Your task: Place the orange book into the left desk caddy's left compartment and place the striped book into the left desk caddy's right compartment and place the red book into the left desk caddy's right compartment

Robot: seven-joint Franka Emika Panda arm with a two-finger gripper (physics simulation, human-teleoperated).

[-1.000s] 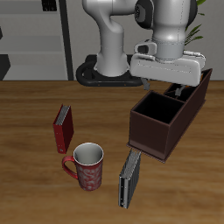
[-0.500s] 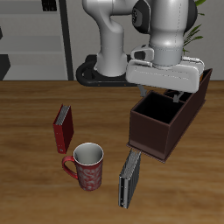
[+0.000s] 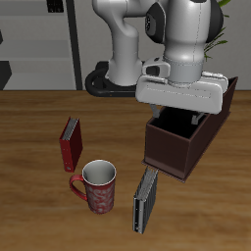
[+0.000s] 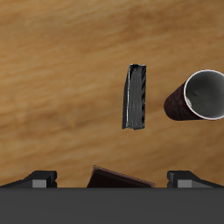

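Striped book: standing by the mug (caddy beside it)
My claw: above the caddy, grip unclear

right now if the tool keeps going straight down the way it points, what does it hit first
Probably bare table. The wrist view looks down past the left desk caddy at wood, with the striped book and the red patterned mug off to the side. Depth is unclear.

Red patterned mug, upright with its pale interior visible, standing on the wooden counter in the lower-left part of the exterior frame.
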